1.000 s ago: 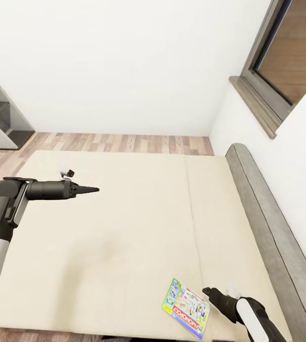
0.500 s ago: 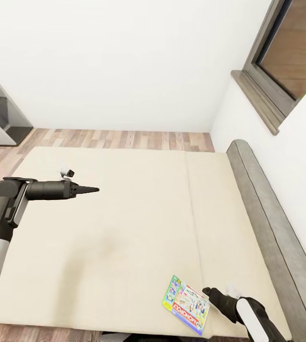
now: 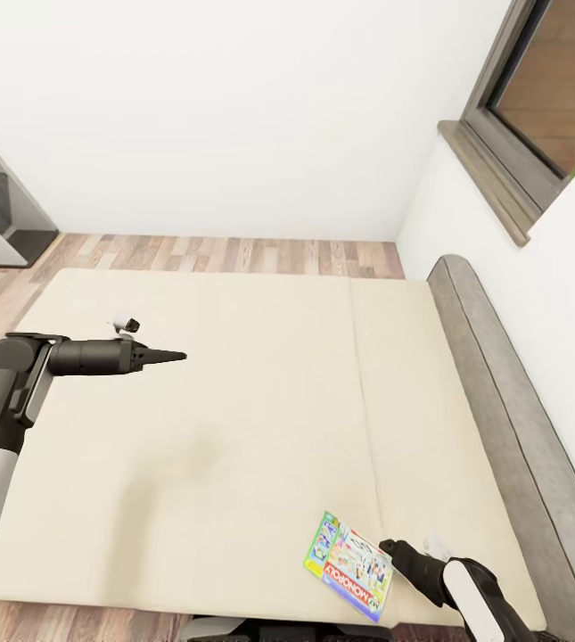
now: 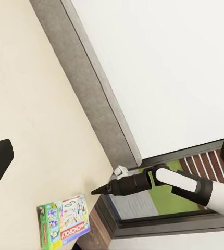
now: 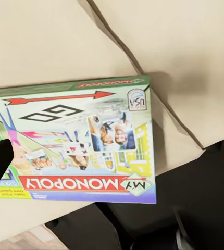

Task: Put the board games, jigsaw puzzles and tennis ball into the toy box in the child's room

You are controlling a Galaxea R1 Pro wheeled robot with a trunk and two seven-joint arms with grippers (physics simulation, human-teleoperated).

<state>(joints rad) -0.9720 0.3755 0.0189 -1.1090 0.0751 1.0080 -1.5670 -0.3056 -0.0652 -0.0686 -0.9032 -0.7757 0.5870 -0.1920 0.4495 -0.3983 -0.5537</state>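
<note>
Camera shifted; right end effector open, just beside board game.

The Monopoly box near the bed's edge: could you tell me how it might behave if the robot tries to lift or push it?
The Monopoly box looks thin and flat, so it is probably stiff and light. Lying flush on the soft mattress, its edges may be hard to get under. Its glossy print suggests it could slide, and a push might send it off the near edge.

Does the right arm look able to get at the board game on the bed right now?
Probably yes. The right end effector sits just beside the board game, which lies flat near the corner of the bed, with nothing between them. Its fingers are open.
</note>
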